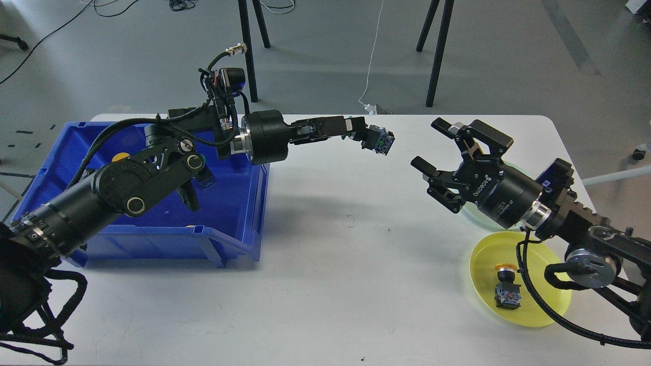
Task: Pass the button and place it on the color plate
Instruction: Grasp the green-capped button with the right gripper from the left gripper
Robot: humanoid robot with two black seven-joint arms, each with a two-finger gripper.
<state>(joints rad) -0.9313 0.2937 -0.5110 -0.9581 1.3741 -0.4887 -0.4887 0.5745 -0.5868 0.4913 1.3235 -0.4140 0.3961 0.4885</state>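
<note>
One small, rigid button (379, 140), likely light, sits pinched in your left claw (368, 136); your right claw (432, 147), spread wide, should take its exposed blocky end.

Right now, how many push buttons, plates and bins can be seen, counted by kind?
Push buttons: 3, one with a yellow top in the blue bin, one held by the left end effector at, one lying on the yellow plate at
Plates: 2, the yellow plate and a pale green plate mostly hidden behind the right end effector
Bins: 1, the blue bin; anything in it is partly hidden
Total: 6
</note>
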